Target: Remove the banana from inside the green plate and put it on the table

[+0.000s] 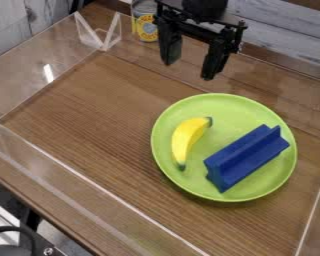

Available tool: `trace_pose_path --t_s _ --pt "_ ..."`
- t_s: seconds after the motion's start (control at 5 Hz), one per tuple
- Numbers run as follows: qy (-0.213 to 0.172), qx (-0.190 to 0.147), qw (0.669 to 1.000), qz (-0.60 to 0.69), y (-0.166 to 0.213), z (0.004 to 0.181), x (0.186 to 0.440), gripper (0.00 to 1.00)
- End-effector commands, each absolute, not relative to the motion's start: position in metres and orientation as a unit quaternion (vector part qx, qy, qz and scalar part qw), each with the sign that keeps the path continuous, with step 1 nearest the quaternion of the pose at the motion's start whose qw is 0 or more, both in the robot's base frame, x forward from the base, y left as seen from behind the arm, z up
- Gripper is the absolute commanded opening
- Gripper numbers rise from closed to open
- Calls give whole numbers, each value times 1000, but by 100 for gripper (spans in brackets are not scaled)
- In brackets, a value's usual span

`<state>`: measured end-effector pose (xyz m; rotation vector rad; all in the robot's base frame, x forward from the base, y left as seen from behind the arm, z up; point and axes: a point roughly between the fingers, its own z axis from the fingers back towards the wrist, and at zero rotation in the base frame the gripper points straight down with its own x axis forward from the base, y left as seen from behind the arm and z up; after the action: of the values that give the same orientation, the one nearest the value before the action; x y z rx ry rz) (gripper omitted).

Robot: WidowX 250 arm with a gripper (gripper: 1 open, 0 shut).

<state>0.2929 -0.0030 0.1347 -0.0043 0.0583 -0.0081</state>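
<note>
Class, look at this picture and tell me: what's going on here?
A robot arm has its claw hanging open above the table, up beyond the green plate, holding nothing. The job is to take the banana off the plate and put it on the table, but that has not happened yet: the banana lies on the left part of the plate in the picture, with a blue block to its right.

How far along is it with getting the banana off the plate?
Nothing looks done: the banana lies inside the green plate, beside a blue block. The gripper is open and holds nothing. Left: grasping the banana, lifting it out and setting it on the table.
</note>
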Motion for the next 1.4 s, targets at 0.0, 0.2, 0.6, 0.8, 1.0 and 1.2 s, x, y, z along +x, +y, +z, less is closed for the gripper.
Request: trace_pose_path --t_s 0.0,0.2,0.6,0.8,1.0,1.2 --pt "23 -8 1000 5 -7 126 285 100" --pt "9 -15 1000 18 -11 113 276 100" --pt "-10 -27 999 46 -16 90 269 100" --pt "-14 -31 998 51 -17 84 270 100" --pt "-16 -32 998 54 -17 78 271 100" --pt "-20 -34 998 57 -17 72 273 100"
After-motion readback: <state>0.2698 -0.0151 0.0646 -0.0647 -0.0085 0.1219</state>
